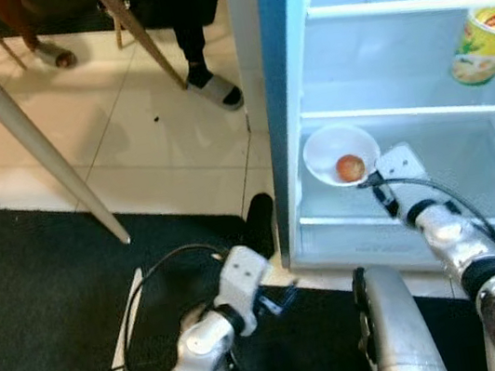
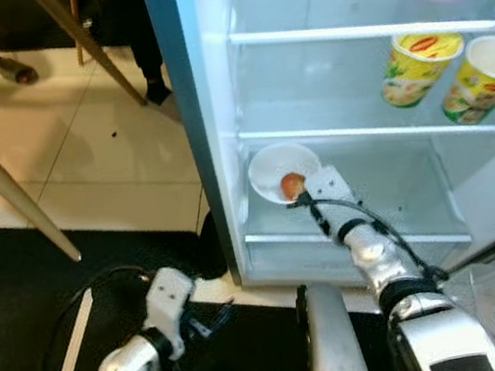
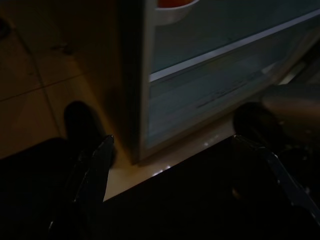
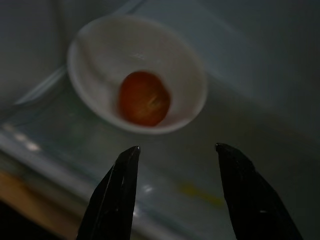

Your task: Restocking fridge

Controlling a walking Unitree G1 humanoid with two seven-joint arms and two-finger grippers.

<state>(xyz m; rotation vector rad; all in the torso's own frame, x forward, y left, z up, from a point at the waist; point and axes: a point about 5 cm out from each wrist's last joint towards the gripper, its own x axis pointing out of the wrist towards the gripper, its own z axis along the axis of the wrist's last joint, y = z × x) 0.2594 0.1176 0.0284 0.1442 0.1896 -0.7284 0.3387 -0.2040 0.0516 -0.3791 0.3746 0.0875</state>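
The fridge (image 1: 282, 95) stands open in front of me. On its lower glass shelf, at the left, sits a white bowl (image 1: 321, 149) holding one small red-orange tomato (image 1: 349, 167). My right gripper (image 4: 175, 148) reaches into that shelf and hovers just short of the bowl's (image 4: 85, 45) near rim, open, with nothing between its fingers. The tomato (image 4: 144, 98) lies inside the bowl, beyond the fingertips. Two yellow cups (image 2: 417, 64) stand on the shelf above, at the right. My left gripper (image 3: 172, 142) hangs low by the fridge's bottom corner, open and holding nothing.
A black mat (image 1: 42, 312) covers the floor under me, with a cable (image 1: 161, 265) looping across it. A slanted wooden leg (image 1: 23, 136) crosses the tiles at the left. A person's foot in a slipper (image 1: 218, 91) stands beside the fridge door edge.
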